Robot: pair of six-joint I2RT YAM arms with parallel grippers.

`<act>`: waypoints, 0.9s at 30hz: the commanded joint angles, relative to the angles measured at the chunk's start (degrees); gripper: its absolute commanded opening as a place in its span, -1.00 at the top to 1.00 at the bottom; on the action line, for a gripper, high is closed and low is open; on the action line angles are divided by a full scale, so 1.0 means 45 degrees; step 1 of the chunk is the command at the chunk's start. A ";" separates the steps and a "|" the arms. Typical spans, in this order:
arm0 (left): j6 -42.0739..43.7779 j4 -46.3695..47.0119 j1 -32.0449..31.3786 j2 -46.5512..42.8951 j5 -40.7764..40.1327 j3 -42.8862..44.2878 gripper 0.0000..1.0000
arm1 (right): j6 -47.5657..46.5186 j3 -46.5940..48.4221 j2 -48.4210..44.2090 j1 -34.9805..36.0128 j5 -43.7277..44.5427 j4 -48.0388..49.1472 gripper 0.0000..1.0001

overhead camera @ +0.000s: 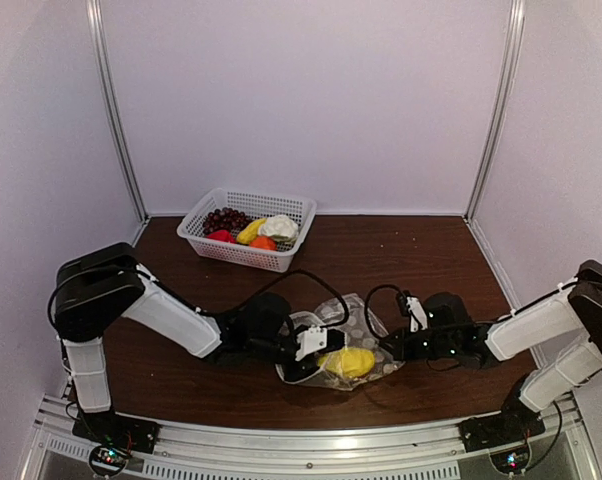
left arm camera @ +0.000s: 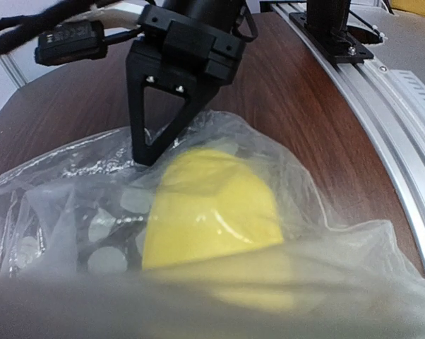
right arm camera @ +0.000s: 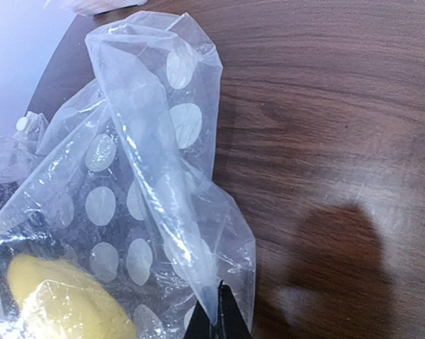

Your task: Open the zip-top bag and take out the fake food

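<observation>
The zip-top bag [overhead camera: 359, 318], clear with white dots, lies crumpled on the brown table near the front. One yellow fake food piece [overhead camera: 349, 361] is inside it. My right gripper [overhead camera: 393, 345] is shut on the bag's right corner; in the right wrist view its tips [right arm camera: 221, 316] pinch the plastic [right arm camera: 128, 176] beside the yellow piece [right arm camera: 64, 304]. My left gripper [overhead camera: 309, 352] is at the bag's left edge. In the left wrist view blurred plastic [left arm camera: 57, 212] hides its fingers in front of the yellow piece [left arm camera: 212, 212]; the right gripper [left arm camera: 147, 152] shows beyond.
A white lattice basket [overhead camera: 251, 258] stands at the back left, holding purple grapes [overhead camera: 224, 219], a red piece [overhead camera: 220, 236], a yellow piece [overhead camera: 249, 231], an orange piece [overhead camera: 263, 242] and a white lumpy piece [overhead camera: 279, 228]. Black cables loop over the bag. Walls enclose the table.
</observation>
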 commanded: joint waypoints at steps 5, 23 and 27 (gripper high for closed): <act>-0.0191 0.0503 -0.0018 -0.1518 -0.0719 -0.1100 0.31 | -0.0048 -0.0563 -0.1110 -0.0435 0.0863 -0.0741 1.00; -0.2242 -0.0344 0.2221 -0.7348 -0.2218 -0.4716 0.34 | -0.0012 -0.1348 -0.3763 -0.2139 0.1513 -0.1658 1.00; -0.3818 -0.0710 0.3610 -0.8065 -0.2839 -0.4098 0.34 | -0.0169 -0.1124 -0.3998 -0.2415 0.1510 -0.2040 1.00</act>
